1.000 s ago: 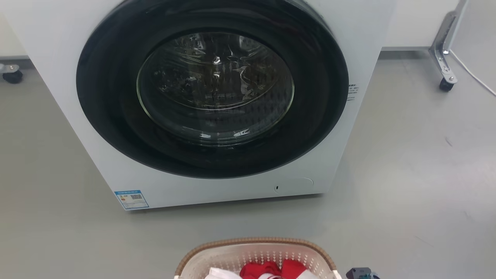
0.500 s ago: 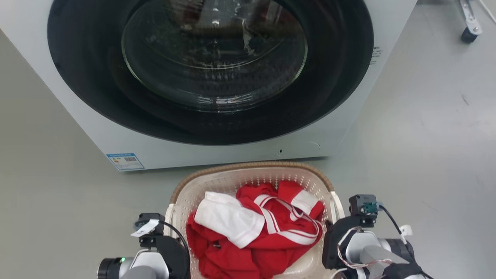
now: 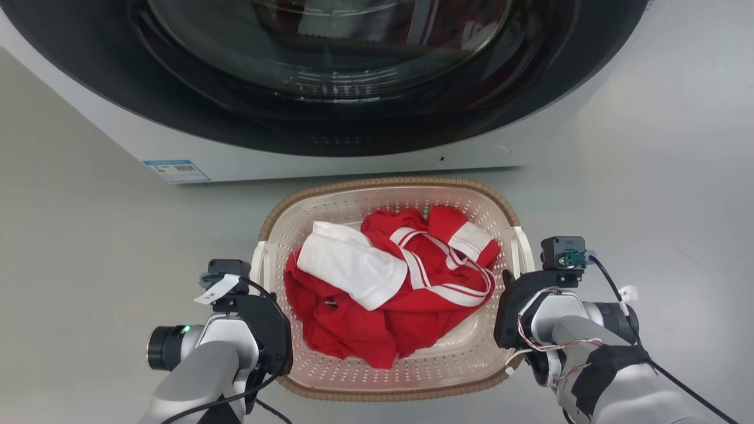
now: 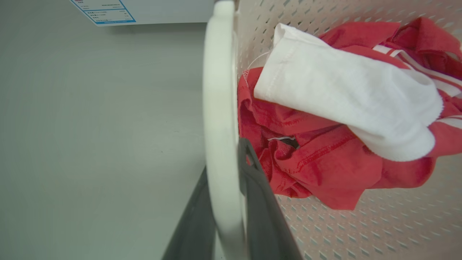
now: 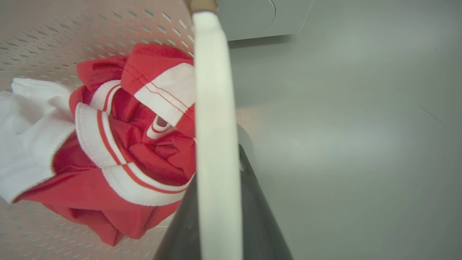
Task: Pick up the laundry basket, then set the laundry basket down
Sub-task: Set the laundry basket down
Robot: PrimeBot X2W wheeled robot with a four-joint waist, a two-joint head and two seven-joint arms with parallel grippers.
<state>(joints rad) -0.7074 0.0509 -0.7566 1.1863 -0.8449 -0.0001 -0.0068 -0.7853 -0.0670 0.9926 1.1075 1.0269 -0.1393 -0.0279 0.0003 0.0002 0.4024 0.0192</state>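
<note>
The laundry basket (image 3: 389,182), cream and perforated with a brown woven-look rim, sits in front of the washer and holds red and white clothes (image 3: 400,288). My left gripper (image 3: 263,277) is shut on the basket's white left handle (image 4: 220,108). In the left wrist view its dark fingers (image 4: 252,187) lie on either side of that handle. My right gripper (image 3: 513,277) is shut on the white right handle (image 5: 214,108), with its fingers (image 5: 249,187) flanking the handle. Whether the basket's bottom touches the floor is hidden.
A white front-loading washer (image 3: 353,159) with a large dark round door (image 3: 377,59) stands just beyond the basket, and a blue label (image 3: 175,171) is at its lower left corner. Grey floor (image 3: 648,194) spreads to both sides.
The head camera has tipped down and moved closer, so the washer slid up the picture. The whole basket and both arms came into view. Both grippers stay on the handles.
</note>
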